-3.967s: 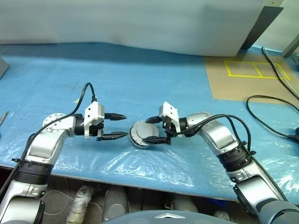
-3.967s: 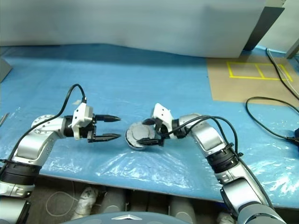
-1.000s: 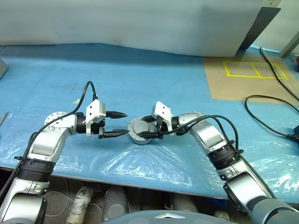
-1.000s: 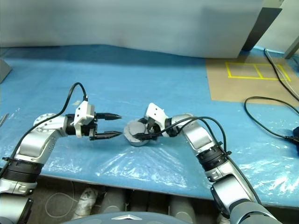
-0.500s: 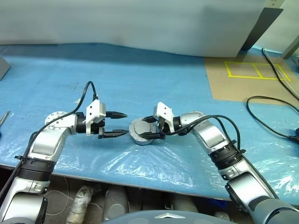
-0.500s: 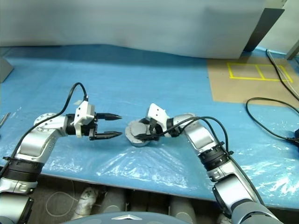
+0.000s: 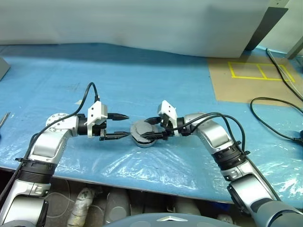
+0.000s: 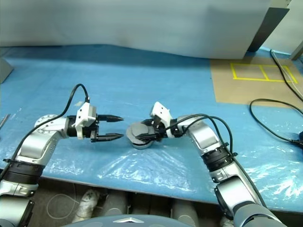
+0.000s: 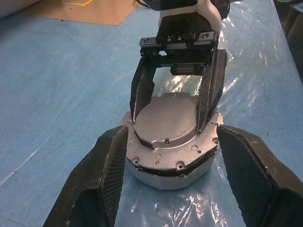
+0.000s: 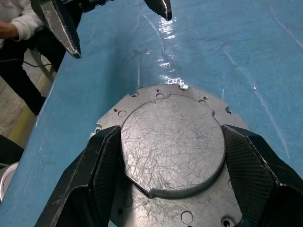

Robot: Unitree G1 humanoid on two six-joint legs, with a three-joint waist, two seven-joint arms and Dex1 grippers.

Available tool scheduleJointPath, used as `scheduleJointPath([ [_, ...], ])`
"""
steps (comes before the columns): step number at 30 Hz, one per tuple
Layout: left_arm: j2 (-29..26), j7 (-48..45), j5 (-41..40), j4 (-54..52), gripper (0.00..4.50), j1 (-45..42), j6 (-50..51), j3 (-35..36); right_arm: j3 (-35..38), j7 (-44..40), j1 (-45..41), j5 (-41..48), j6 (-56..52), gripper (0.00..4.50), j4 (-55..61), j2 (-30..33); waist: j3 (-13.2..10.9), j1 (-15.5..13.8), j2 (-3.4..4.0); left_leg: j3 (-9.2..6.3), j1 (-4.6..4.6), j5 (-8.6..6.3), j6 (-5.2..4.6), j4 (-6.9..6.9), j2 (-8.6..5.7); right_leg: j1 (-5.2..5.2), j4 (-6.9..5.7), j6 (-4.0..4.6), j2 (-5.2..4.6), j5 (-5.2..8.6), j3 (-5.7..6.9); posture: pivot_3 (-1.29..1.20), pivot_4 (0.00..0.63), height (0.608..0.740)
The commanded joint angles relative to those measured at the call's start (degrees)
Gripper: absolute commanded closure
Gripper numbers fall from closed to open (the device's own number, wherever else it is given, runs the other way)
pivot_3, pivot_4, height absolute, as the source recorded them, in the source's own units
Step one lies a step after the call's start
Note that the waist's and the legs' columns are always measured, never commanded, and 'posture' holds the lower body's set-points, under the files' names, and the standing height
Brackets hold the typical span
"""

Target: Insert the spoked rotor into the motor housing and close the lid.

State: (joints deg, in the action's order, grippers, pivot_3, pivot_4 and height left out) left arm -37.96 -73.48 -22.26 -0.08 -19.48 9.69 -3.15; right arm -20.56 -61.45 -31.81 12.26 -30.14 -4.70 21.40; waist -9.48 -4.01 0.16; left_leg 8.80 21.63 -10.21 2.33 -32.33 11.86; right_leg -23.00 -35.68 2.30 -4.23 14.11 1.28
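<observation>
The motor housing (image 7: 141, 142), a round grey metal puck, sits on the blue table cover between my two grippers. Its lid (image 9: 165, 118), a grey plate with a raised round centre, rests on top, and a dark gap shows along one side. My right gripper (image 7: 147, 129) is shut on that raised centre (image 10: 173, 142), one black finger (image 9: 142, 94) pressed against each side. My left gripper (image 7: 126, 126) stands open just left of the housing, its fingertips (image 9: 111, 146) flanking the housing's edge without touching it. The spoked rotor is hidden.
Clear plastic film (image 7: 156, 163) covers the blue table near its front edge. A tan board with yellow tape (image 7: 251, 78) lies at the back right. A black cable (image 7: 272, 125) loops at the right. A person's white sleeve (image 10: 19, 23) shows beyond the table.
Four seconds ago my right gripper stood wider open around the lid; now it is shut on the lid. Over the last second my right gripper has shifted slightly with the lid. The left gripper stayed put.
</observation>
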Motion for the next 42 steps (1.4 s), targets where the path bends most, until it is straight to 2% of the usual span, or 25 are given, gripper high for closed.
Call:
scheduleJointPath([
  [1, 0.02, -0.04, -0.22, -1.11, 1.35, -0.49, -0.53, 0.00, -2.08, -1.14, 1.83, -1.18, 0.26, 1.53, -0.30, 1.25, 0.00, 0.02, 0.00, 0.00, 0.00, 0.00, 0.00, 0.01, 0.00, 0.00, 0.00, 0.00, 0.00, 0.00, 0.00, 0.00, 0.150, 0.740],
  [12, 0.22, 0.31, -0.07, -0.53, 1.35, -1.25, -0.51, -0.34, -6.27, 0.02, 3.14, -6.64, 5.16, 1.53, -2.94, 2.29, 0.01, 0.03, -0.01, 0.00, -0.06, 0.00, 0.00, 0.01, 0.00, 0.04, 0.00, 0.00, 0.00, 0.00, 0.00, 0.00, 0.150, 0.740],
  [18, 0.93, 1.13, 0.45, 0.84, 1.35, -2.70, -0.68, -0.44, -8.70, -0.15, 4.47, -10.64, 9.68, 1.53, -5.84, 3.90, 0.03, 0.07, -0.01, 0.03, -0.51, -0.01, 0.00, 0.04, 0.00, 0.47, 0.03, -0.01, -0.01, 0.02, -0.04, 0.00, 0.150, 0.740],
  [28, 2.23, 1.64, 1.27, 4.19, 1.35, -5.26, -0.13, -0.88, -2.01, 1.57, 2.97, -2.34, -1.03, 1.53, -2.12, -0.85, 0.07, 0.29, -0.06, 0.03, -0.69, -0.01, -0.01, 0.13, 0.01, 0.59, 0.08, -0.01, 0.00, 0.02, -0.07, 0.00, 0.150, 0.740],
  [38, 2.42, 1.47, 1.48, 3.88, 1.35, -4.90, -0.76, -1.02, -3.66, 3.19, 3.74, -3.71, -1.42, 1.53, -2.98, -1.75, 0.07, 0.23, -0.06, 0.04, -0.53, -0.01, 0.00, 0.20, 0.01, 0.46, 0.17, -0.01, 0.00, 0.02, -0.05, 0.00, 0.150, 0.740],
  [42, 2.19, 1.33, 1.49, 3.98, 1.35, -4.76, -0.88, -0.74, -0.33, 3.05, 2.54, 0.13, -4.79, 1.53, -2.29, -3.21, 0.07, 0.63, -0.06, 0.05, -0.58, -0.01, 0.00, 0.20, 0.02, 0.46, 0.15, -0.01, 0.01, 0.02, -0.06, 0.00, 0.150, 0.740],
])
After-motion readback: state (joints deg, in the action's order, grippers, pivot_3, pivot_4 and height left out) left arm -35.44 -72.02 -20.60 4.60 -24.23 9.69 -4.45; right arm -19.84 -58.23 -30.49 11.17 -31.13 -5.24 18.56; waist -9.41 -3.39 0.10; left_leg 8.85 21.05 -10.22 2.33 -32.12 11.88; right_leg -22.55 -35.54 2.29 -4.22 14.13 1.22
